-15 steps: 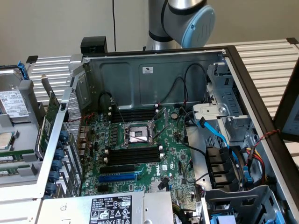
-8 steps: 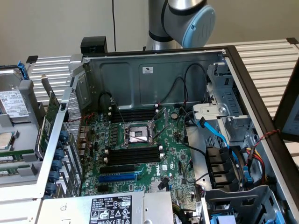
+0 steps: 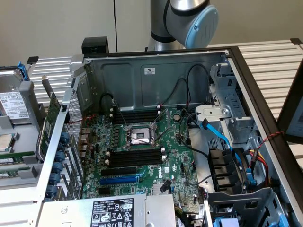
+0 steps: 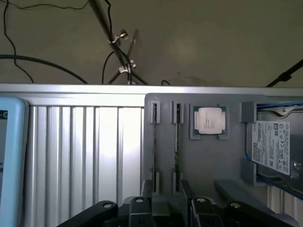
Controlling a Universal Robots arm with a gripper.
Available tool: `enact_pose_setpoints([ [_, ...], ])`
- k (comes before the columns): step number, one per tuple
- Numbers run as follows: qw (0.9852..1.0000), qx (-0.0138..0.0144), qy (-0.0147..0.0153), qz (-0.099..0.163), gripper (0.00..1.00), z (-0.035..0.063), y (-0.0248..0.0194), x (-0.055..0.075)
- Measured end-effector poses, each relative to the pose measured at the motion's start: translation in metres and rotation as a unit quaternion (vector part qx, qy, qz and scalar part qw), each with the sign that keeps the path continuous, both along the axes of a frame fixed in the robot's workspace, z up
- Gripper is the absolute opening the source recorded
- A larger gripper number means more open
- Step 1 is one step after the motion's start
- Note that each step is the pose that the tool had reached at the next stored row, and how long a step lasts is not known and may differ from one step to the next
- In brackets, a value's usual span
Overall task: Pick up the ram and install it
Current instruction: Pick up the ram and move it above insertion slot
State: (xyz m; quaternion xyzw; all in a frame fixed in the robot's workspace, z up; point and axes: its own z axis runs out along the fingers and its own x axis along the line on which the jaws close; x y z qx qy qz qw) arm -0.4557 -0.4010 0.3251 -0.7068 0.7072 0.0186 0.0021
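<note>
Ram, a thin green circuit-board stick (image 4: 177, 135), stands on edge in the grey holder tray (image 4: 208, 165), not yet picked up. Black gripper (image 4: 165, 201) hovers just beside it, fingers spread wide, empty. Long black memory slots (image 3: 135, 156) lie bare, so nothing's installed.

OPEN FOR WORK: A computer case (image 3: 156, 75) lies on its side on a slatted metal counter (image 3: 270, 56), its green motherboard (image 3: 175, 156) exposed. Near the case's middle sits a bare processor socket (image 3: 139, 137), flanked by rows of long black memory slots (image 3: 135, 157). A blue slot (image 3: 118, 180) lies beyond them, toward the case's near edge, where a labelled power supply (image 3: 111, 210) sits. A blue cable (image 3: 222, 139) and black wires cross the case's half on the exterior view's right. Outside the case, on the exterior view's left, a grey tray (image 4: 208, 165) carries a loose processor (image 4: 209, 120) and a labelled hard drive (image 4: 272, 146).
</note>
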Motion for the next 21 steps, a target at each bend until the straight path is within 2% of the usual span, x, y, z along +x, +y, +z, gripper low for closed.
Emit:
enact_pose_setpoints([
  [7,1.0000,0.0000,0.0000,0.003,0.36,-0.0128,-0.0004,0.011],
  [21,1.0000,0.0000,0.0000,0.004,0.36,-0.0381,-0.0052,0.011],
])
